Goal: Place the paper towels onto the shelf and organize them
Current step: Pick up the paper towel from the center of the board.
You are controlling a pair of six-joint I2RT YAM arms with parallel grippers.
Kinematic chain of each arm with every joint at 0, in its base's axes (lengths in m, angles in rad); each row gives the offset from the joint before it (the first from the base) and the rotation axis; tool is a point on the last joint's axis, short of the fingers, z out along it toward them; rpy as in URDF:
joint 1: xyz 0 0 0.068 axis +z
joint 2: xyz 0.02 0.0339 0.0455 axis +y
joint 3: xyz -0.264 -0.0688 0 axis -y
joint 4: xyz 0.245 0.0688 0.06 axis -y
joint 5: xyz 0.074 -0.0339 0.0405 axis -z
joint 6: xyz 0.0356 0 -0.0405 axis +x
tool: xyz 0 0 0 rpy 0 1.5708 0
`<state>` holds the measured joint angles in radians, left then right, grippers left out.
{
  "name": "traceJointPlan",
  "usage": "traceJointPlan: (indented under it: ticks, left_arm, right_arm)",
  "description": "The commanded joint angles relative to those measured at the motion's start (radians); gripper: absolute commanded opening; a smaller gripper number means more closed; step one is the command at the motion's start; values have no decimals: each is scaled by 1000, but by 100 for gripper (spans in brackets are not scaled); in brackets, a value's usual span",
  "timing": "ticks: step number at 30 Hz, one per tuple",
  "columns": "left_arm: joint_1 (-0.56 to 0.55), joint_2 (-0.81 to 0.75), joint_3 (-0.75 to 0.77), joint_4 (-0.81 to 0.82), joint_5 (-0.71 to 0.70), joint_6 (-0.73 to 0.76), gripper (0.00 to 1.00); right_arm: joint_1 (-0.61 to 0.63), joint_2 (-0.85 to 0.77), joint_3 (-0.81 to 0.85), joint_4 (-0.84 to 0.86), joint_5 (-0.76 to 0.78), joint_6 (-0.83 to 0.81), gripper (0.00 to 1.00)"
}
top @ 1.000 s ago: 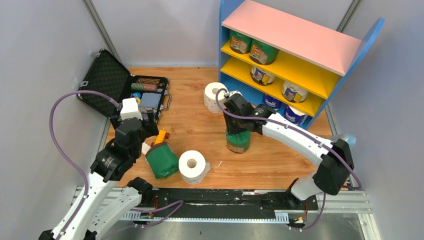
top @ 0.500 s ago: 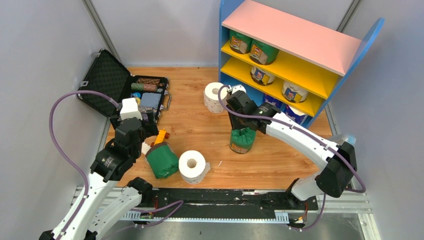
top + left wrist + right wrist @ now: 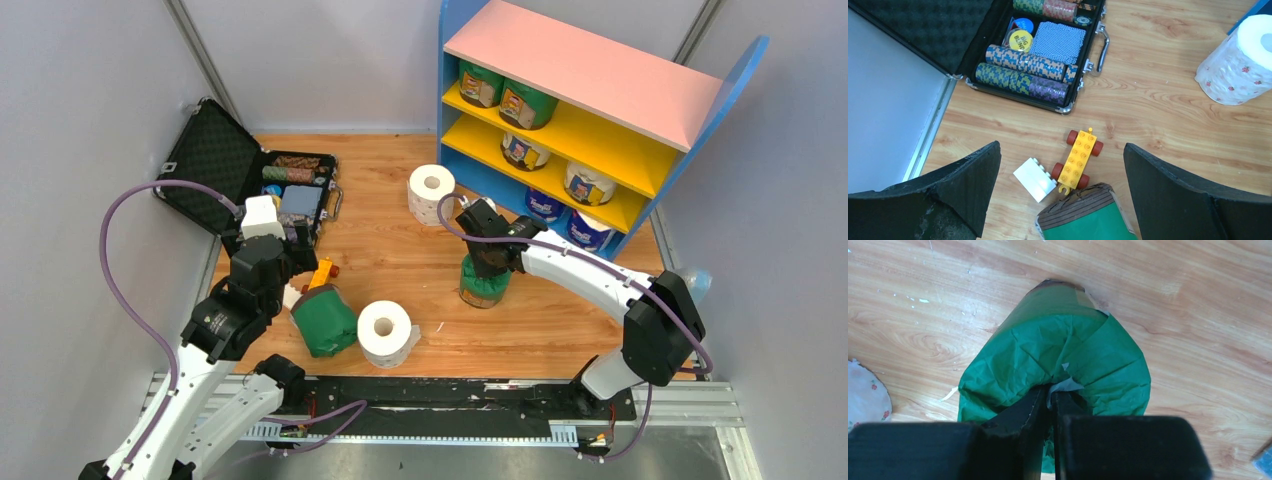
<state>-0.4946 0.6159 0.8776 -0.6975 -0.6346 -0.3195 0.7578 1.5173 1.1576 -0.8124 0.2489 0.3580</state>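
Note:
A green-wrapped paper towel roll (image 3: pixel 483 285) (image 3: pixel 1058 345) stands upright on the wooden floor in front of the shelf (image 3: pixel 590 75). My right gripper (image 3: pixel 487 262) (image 3: pixel 1052 392) sits on its top, shut on the gathered wrapper at the centre. A second green roll (image 3: pixel 324 320) (image 3: pixel 1088 220) lies on its side at the left, and my left gripper (image 3: pixel 300 275) (image 3: pixel 1062 147) hangs open above its brown end. A bare white roll (image 3: pixel 386 331) stands beside it. Another white roll (image 3: pixel 431 193) (image 3: pixel 1238 65) stands near the shelf's left panel. Several rolls sit on the yellow boards (image 3: pixel 560 130).
An open black case (image 3: pixel 215 160) (image 3: pixel 1038 55) with poker chips lies at the back left. A small orange toy car (image 3: pixel 1078 157) and a white brick (image 3: pixel 1034 179) rest against the lying green roll. Grey walls close in both sides.
My right gripper came down onto the upright green roll's top and shut on its wrapper; the roll shifted slightly right. The left arm has not moved.

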Motion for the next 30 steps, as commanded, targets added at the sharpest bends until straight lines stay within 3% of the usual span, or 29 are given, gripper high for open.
traceJointPlan:
  ticks: [1,8,16,26,30]
  left_arm:
    - [8,7,-6,34,7,10,100]
    - [13,9,-6,33,12,10,100]
    - [14,8,-6,32,8,8,100]
    - [17,9,-5,33,16,8,100]
    - [17,9,-5,33,18,8,100]
  right_arm:
    - [0,8,-24,32,-38,36,11]
    - [-1,9,51,29,-8,6,9]
    - [0,-92,165,-59,-43,-34,20]
    - [0,-244,84,-82,-117,-256,58]
    - [1,-256,26,-62,-209,-350,62]
